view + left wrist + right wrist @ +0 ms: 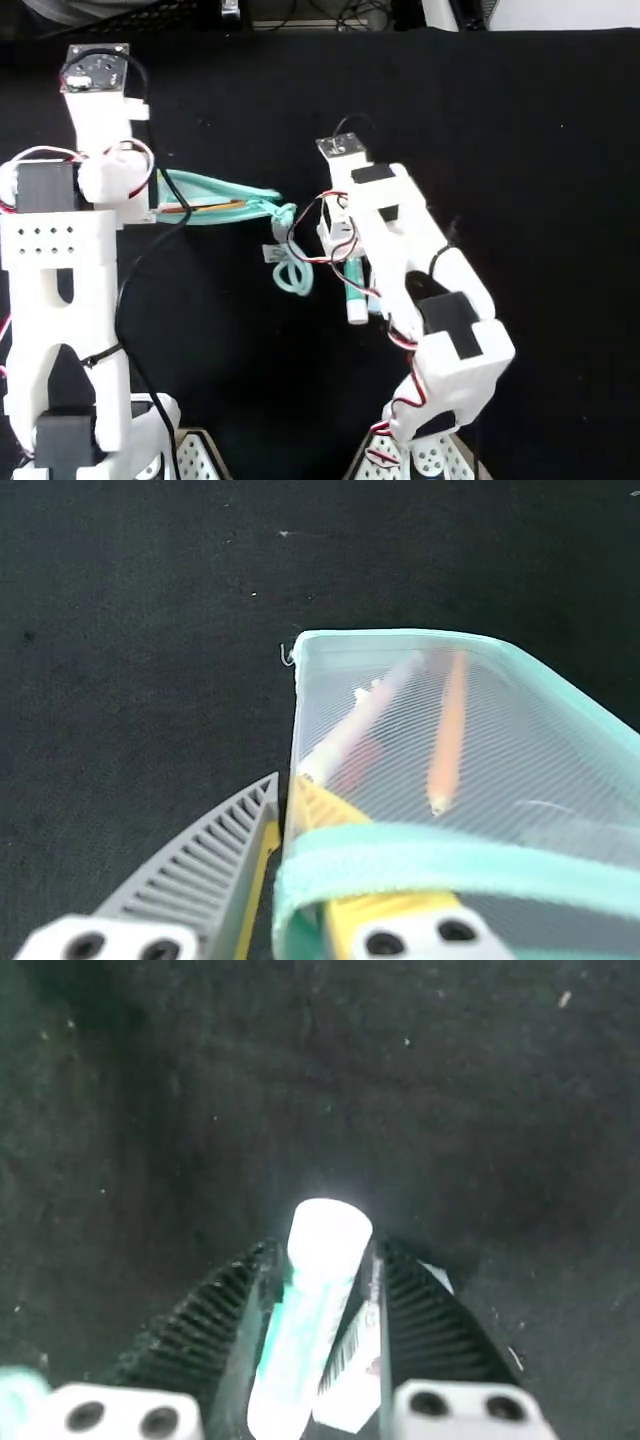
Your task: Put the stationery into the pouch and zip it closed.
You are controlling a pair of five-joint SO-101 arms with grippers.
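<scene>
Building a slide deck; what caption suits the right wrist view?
Right gripper straddles a white and teal tube, black table beyond.

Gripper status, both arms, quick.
Left gripper: closed on the end of the pouch.
Right gripper: part open around a white tube.

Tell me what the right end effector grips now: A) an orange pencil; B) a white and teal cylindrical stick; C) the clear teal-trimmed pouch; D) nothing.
D: nothing yet; the white and teal cylindrical stick sits between the part-open fingers of the right end effector.
</scene>
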